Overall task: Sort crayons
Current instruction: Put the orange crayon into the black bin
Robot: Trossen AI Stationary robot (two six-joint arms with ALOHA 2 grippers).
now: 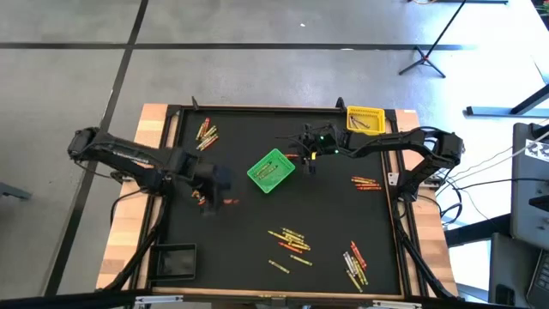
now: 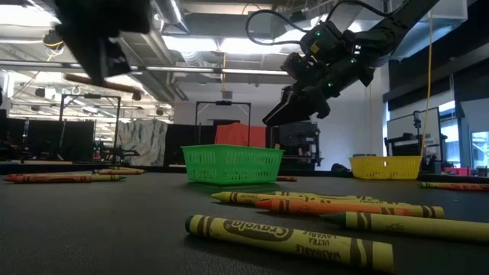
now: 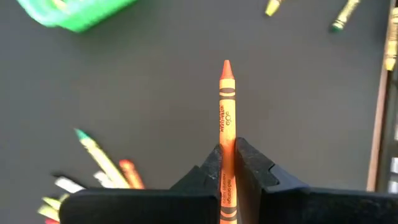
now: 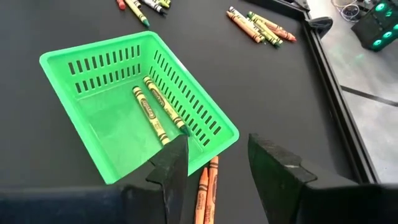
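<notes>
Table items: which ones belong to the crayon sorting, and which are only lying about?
Job: orange crayon in shut left gripper; loose crayons; green basket; yellow basket; black tray; open right gripper.
Lying about: light stand.

Even overhead light, some blur

Ceiling lamps (image 2: pixel 229 46) glare bright in the low view; the left gripper (image 2: pixel 99 46) is blurred there, and the near crayons (image 2: pixel 306 237) look soft.
</notes>
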